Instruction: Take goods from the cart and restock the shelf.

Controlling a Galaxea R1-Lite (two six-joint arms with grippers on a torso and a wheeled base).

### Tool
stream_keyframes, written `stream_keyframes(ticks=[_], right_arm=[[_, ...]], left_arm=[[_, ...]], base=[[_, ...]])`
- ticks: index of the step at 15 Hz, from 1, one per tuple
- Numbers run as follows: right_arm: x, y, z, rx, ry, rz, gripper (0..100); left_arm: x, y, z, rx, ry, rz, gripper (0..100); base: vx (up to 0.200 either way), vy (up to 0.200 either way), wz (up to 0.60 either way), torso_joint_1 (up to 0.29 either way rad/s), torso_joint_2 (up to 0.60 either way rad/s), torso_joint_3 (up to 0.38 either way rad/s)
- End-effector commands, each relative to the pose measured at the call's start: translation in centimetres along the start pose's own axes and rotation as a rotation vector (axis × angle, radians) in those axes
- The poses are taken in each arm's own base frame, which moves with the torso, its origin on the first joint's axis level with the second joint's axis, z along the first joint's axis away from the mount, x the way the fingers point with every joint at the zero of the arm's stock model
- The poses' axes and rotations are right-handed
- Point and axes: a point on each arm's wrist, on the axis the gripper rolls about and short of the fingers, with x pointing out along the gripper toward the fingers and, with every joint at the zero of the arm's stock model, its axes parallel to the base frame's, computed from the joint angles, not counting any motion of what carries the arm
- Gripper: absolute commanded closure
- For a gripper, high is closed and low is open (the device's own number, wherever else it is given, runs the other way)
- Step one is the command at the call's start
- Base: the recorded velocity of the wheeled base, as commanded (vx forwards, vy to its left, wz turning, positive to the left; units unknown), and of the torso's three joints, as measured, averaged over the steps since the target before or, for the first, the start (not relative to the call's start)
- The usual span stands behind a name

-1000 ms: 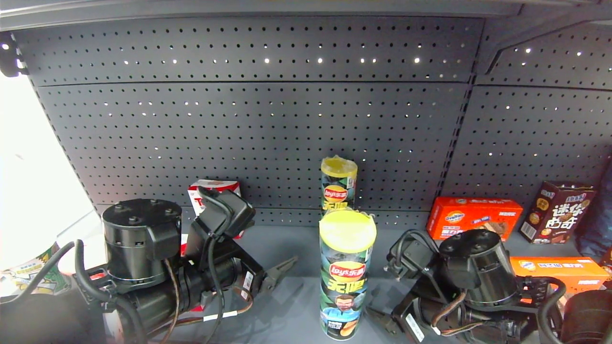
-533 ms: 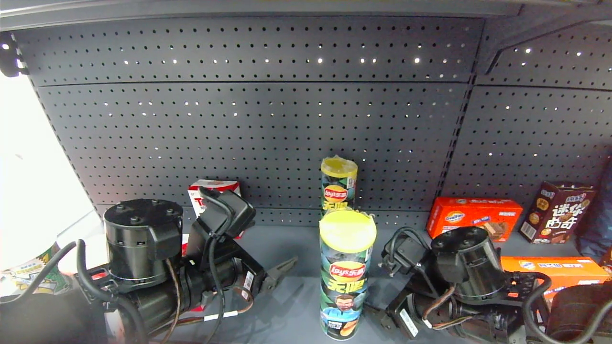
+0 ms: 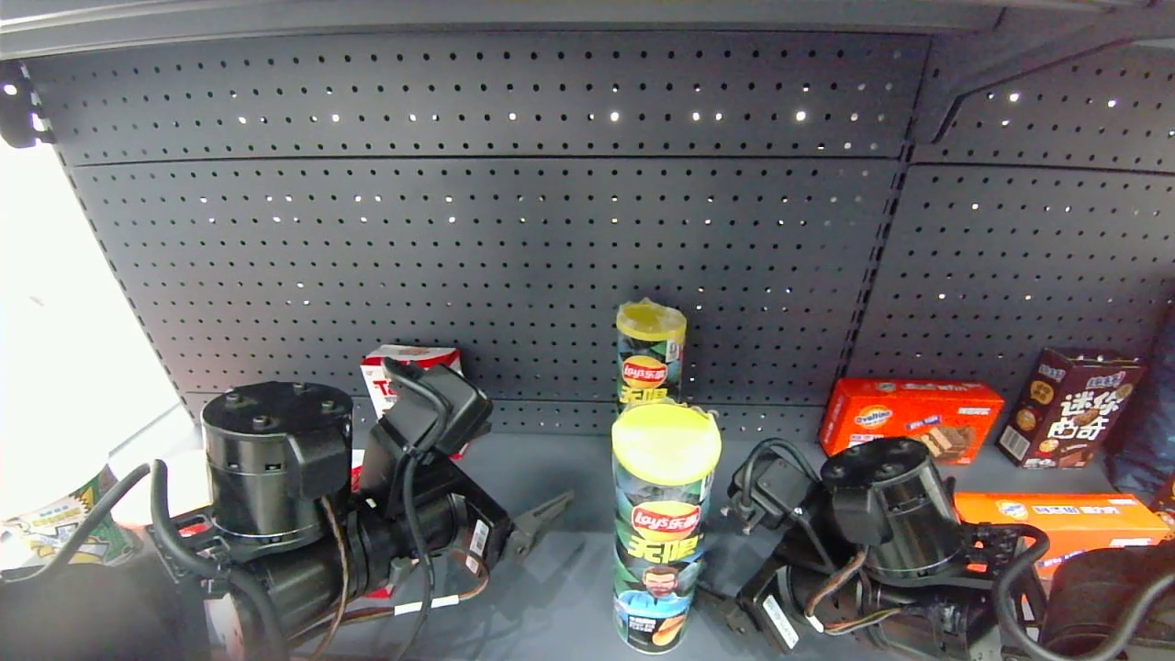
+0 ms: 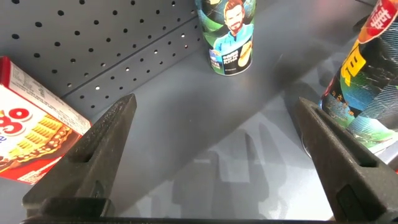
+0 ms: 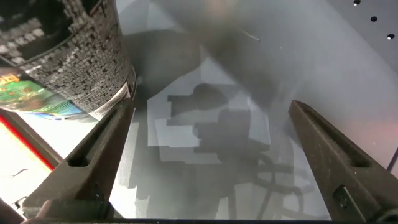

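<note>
Two tall chip cans with yellow lids stand on the grey shelf (image 3: 560, 569), a front can (image 3: 665, 523) and a back can (image 3: 650, 353) near the pegboard. My left gripper (image 3: 546, 514) lies low on the shelf to the left of the front can, open and holding nothing. In the left wrist view the left gripper (image 4: 214, 106) faces the back can (image 4: 227, 34), with the front can (image 4: 367, 93) just outside one finger. My right gripper (image 3: 721, 610) sits close to the base of the front can on its right. It is open (image 5: 210, 109), and the can (image 5: 62, 56) stands just beyond one fingertip.
A red and white box (image 3: 404, 367) stands behind the left arm, also seen in the left wrist view (image 4: 31, 143). On the right lie two orange boxes (image 3: 909, 418) (image 3: 1065, 523) and a brown box (image 3: 1069, 404). The perforated back panel (image 3: 514, 266) closes the shelf.
My right arm has slid left, bringing its gripper closer to the front can. The left arm has barely moved.
</note>
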Motion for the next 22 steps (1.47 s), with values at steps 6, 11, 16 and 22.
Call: stream_keyframes(ticks=[6, 11, 16, 22], right_arm=[[-0.1, 0.1, -0.3, -0.002, 0.007, 0.001, 0], [-3.3, -2.2, 0.7, 0.077, -0.091, -0.065, 0], [-10.4, -7.3, 1.8, 0.208, -0.315, -0.260, 0], [-19.8, -8.9, -4.3, 0.333, -0.464, -0.601, 0]], left_arm=[[0.0, 0.0, -0.1, -0.001, 0.001, 0.000, 0], [-0.1, -0.1, 0.1, 0.002, -0.009, 0.000, 0], [-3.2, 0.2, 3.1, 0.006, -0.160, 0.024, 0], [-11.8, 4.6, 5.3, -0.018, -0.382, 0.302, 0]], base=[[0.000, 0.000, 0.00, 0.000, 0.00, 0.000], [0.000, 0.000, 0.00, 0.000, 0.00, 0.000], [0.000, 0.000, 0.00, 0.000, 0.00, 0.000], [0.000, 0.000, 0.00, 0.000, 0.00, 0.000]])
